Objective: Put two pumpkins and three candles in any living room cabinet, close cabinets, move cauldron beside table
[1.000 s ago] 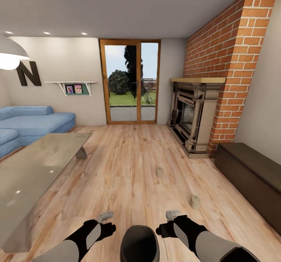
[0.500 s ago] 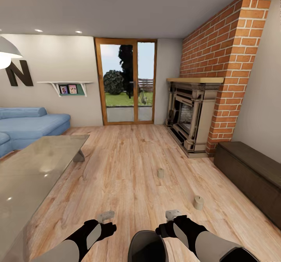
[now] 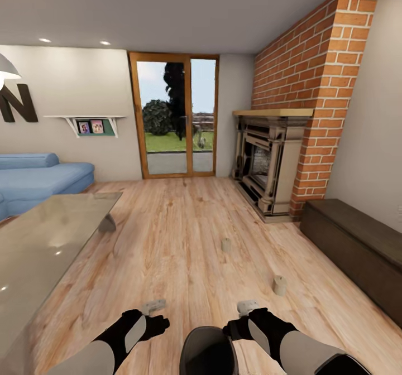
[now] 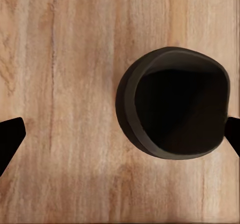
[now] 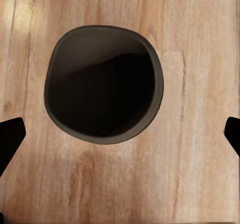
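floor (image 3: pixel 178 235): light wood planks
on floor: cauldron (image 3: pixel 207 351) near bottom centre, upright; two candles (image 3: pixel 226 245) (image 3: pixel 279 285) standing apart, ahead and right
cabinet (image 3: pixel 357 246): on floor along right wall, shut
worktop (image 3: pixel 39 241): glass, left, bare

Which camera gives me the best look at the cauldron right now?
The right wrist view: the cauldron shows whole from above, rim and dark interior, on wood floor. The left wrist view shows it whole but off-centre. The head view catches its rim at the frame's lower edge.
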{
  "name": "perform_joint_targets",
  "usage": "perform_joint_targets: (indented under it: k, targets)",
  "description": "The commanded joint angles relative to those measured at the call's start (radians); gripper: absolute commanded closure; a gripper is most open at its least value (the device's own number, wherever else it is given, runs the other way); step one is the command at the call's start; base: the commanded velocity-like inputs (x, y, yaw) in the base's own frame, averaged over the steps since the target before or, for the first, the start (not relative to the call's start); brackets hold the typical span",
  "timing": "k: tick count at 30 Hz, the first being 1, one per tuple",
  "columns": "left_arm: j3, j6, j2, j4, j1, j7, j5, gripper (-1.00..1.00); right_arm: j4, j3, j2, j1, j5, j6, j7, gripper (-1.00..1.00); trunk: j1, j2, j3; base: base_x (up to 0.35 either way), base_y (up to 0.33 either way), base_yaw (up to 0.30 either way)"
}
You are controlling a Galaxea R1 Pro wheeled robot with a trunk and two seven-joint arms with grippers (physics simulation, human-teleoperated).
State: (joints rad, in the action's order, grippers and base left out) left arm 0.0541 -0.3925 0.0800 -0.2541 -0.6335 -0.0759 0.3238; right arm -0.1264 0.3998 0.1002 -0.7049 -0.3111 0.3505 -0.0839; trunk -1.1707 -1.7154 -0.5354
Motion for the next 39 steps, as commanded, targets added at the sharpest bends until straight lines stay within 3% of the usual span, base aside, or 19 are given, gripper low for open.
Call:
perform_joint_targets:
  k: [1,15,31,39]
  targets:
    - [0.006,-0.012,0.000,-0.009,0.000,-0.007,0.011,-1.00,-0.001,0.008,0.000,-0.001,-0.008,0.004,0.000,-1.00,-0.004,-0.008,-0.004,0.000,0.000,-0.260]
    - [0.006,-0.025,0.000,-0.023,0.000,-0.005,0.011,-1.00,-0.022,0.007,0.000,-0.001,-0.009,0.004,0.000,-1.00,-0.058,-0.106,-0.048,0.000,0.000,-0.272]
    - [0.006,-0.025,-0.005,-0.030,0.000,-0.003,0.012,-1.00,-0.022,0.007,0.000,-0.001,-0.008,0.003,0.000,-1.00,-0.119,-0.218,-0.098,0.000,0.000,-0.021]
    - [0.007,-0.023,-0.003,-0.029,0.000,-0.005,0.011,-1.00,-0.022,0.007,0.000,-0.001,-0.008,0.004,0.000,-1.00,-0.119,-0.218,-0.098,0.000,0.037,0.000]
